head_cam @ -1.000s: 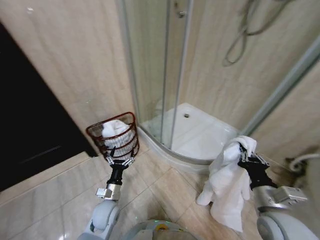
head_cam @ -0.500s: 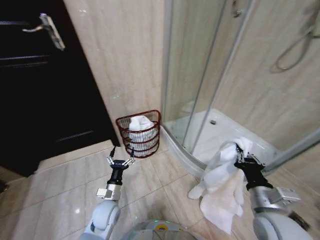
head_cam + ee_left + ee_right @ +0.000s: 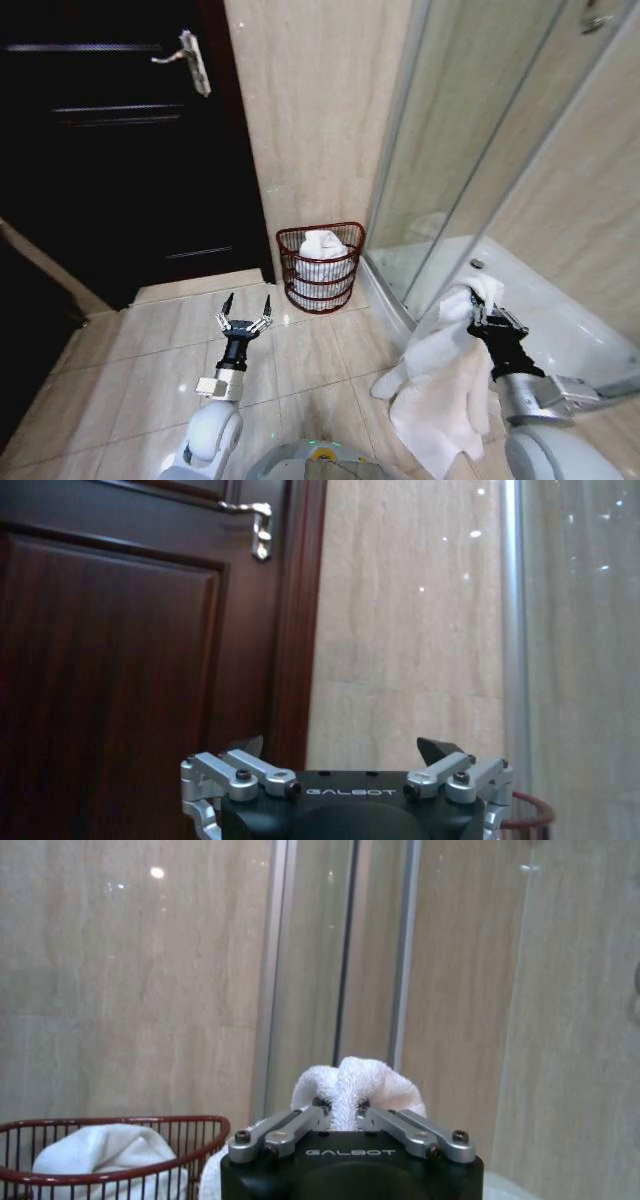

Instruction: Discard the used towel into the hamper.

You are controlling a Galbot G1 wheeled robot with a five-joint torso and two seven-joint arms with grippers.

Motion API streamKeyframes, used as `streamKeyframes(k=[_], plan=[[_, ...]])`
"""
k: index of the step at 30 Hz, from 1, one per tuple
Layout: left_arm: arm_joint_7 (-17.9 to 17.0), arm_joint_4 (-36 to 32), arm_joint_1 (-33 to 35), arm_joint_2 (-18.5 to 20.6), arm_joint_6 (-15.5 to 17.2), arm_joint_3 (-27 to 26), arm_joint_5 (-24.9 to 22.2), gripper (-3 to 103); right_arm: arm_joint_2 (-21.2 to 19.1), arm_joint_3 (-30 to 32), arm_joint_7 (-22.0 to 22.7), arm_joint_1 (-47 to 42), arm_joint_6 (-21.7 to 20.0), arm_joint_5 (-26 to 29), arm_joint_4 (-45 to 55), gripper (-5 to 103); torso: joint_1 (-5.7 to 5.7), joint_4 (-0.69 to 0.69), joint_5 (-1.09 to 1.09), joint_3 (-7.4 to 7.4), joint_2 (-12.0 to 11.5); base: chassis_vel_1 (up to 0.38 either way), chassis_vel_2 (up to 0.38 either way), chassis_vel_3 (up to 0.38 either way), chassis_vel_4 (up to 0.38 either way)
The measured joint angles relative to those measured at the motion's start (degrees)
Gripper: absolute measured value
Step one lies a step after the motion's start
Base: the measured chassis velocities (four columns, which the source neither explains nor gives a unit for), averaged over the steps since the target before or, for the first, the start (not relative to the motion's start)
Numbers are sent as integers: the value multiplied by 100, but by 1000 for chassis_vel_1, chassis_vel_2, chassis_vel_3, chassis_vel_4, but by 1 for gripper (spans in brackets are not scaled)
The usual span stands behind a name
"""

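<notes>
One white towel [image 3: 440,375] hanging, pinched in right tool [image 3: 487,322]. Left tool [image 3: 245,323] spread wide, empty, above floor tiles. Hamper [image 3: 320,268] on floor against wall, beside shower enclosure, containing another towel.

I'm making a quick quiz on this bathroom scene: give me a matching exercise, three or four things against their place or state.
Things:
1. left hand
2. right hand
3. hamper
4. door handle

States:
A. on the dark door
B. open, holding nothing
C. on the floor by the wall, white cloth inside
D. shut on the white towel

Pairs: 1-B, 2-D, 3-C, 4-A
</notes>
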Motion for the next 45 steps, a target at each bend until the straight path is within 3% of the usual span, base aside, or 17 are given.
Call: streamKeyframes(k=[40, 45], plan=[[-54, -29, -13, -5, 83, 132, 19, 100, -19, 49, -57, -56, 186, 155, 0, 5, 0, 0, 1, 0, 0, 38, -18, -17, 34], [-186, -118, 49, 31, 395, 24, 29, 100, -28, 59, -69, -32, 183, 188, 0, 5, 0, -1, 1, 0, 0, 46, -6, -13, 42]])
